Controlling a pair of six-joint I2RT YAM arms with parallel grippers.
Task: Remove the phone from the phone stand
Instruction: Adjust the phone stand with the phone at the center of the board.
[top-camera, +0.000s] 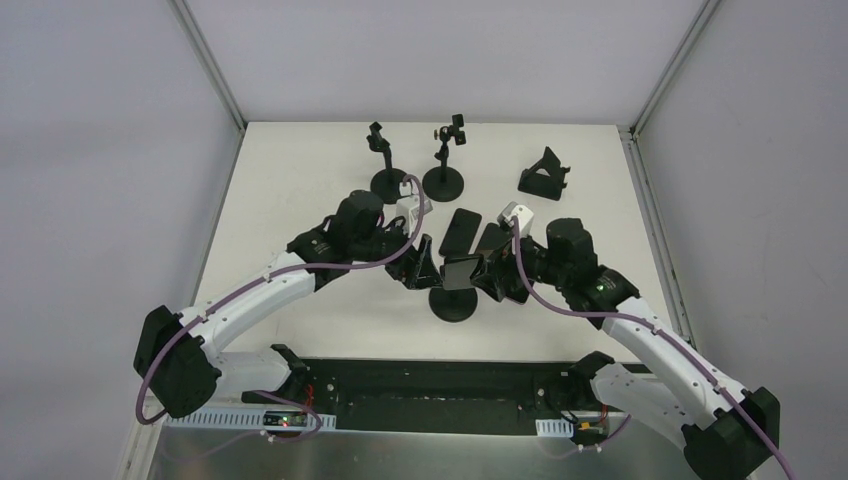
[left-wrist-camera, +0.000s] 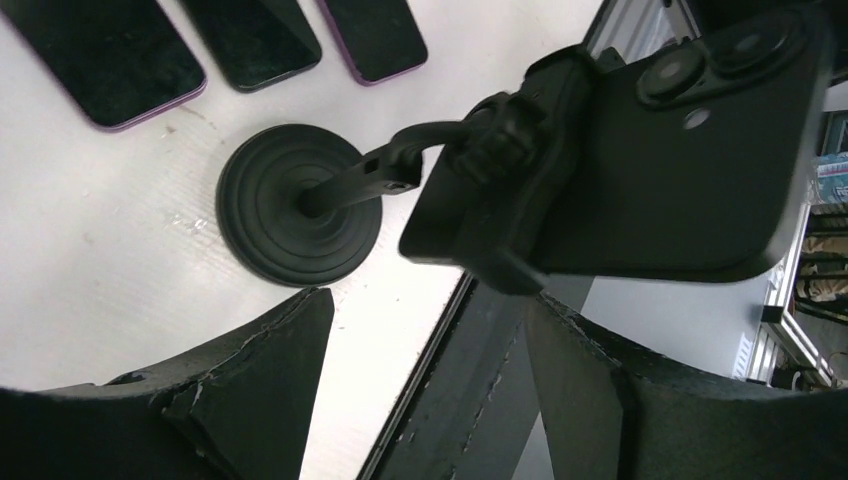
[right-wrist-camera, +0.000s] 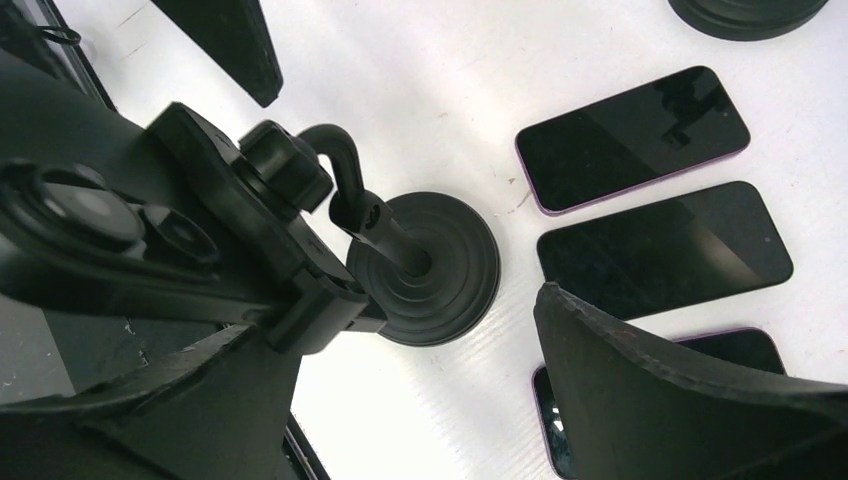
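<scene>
A black phone (top-camera: 462, 272) sits clamped in the phone stand (top-camera: 452, 304), which has a round black base. In the left wrist view the phone's back (left-wrist-camera: 690, 170) with its camera lenses faces me, held by the stand's clamp (left-wrist-camera: 500, 170) above the base (left-wrist-camera: 298, 205). My left gripper (top-camera: 421, 264) (left-wrist-camera: 430, 310) is part shut at the phone's left side, its right finger tip close under the clamp. At the phone's right side my right gripper (top-camera: 497, 277) (right-wrist-camera: 410, 350) is open. There the phone (right-wrist-camera: 90, 250) and clamp (right-wrist-camera: 260, 220) lie over its left finger.
Three other dark phones (right-wrist-camera: 632, 138) (right-wrist-camera: 665, 248) (right-wrist-camera: 745, 350) lie flat on the white table just behind the stand. Two empty round-base stands (top-camera: 388, 180) (top-camera: 443, 180) and a folding stand (top-camera: 545, 172) are at the back. A black trough (top-camera: 440, 395) runs along the near edge.
</scene>
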